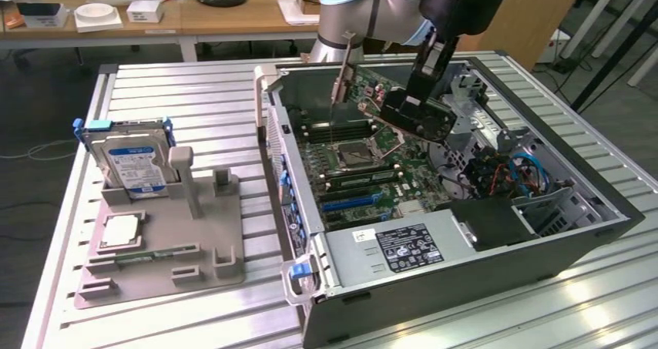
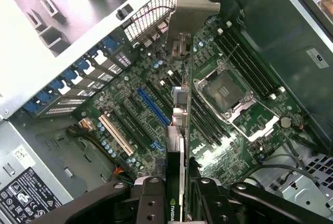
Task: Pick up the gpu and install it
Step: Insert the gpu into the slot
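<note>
Seen from the wrist, the gpu (image 2: pixel 178 146) is edge-on, so its faces are hard to make out. Its near end is cut off behind the gripper (image 2: pixel 178 195), whose two fingers are opening, one on either side of the card. The gpu hangs tilted above the motherboard (image 2: pixel 234 104), apart from it. Its pale bracket (image 2: pixel 190 11), at the end farthest from the gripper, is near the motherboard's edge.
</note>
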`<control>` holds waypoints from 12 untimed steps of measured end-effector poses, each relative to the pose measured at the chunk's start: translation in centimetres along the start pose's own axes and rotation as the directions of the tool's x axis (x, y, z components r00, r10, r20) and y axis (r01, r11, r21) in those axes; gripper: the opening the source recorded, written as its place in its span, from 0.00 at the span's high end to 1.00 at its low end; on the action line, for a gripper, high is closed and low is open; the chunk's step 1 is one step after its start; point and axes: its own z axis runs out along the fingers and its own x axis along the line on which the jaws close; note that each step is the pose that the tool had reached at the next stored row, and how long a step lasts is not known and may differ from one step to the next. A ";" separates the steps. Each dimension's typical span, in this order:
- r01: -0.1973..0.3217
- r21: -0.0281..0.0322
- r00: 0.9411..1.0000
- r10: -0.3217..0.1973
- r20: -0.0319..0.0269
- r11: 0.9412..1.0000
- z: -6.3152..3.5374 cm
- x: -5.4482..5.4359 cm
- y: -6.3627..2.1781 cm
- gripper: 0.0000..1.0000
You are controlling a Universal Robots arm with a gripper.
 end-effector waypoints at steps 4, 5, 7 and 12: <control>0.018 0.000 1.000 -0.018 -0.001 1.000 0.00 0.0 -0.03 0.74; 0.023 0.000 1.000 -0.023 -0.002 1.000 0.00 0.0 -0.04 0.74; 0.032 0.000 0.999 -0.032 -0.002 0.999 0.00 0.0 -0.06 0.74; 0.054 0.000 0.999 -0.054 -0.004 0.999 -0.01 -0.1 -0.10 0.74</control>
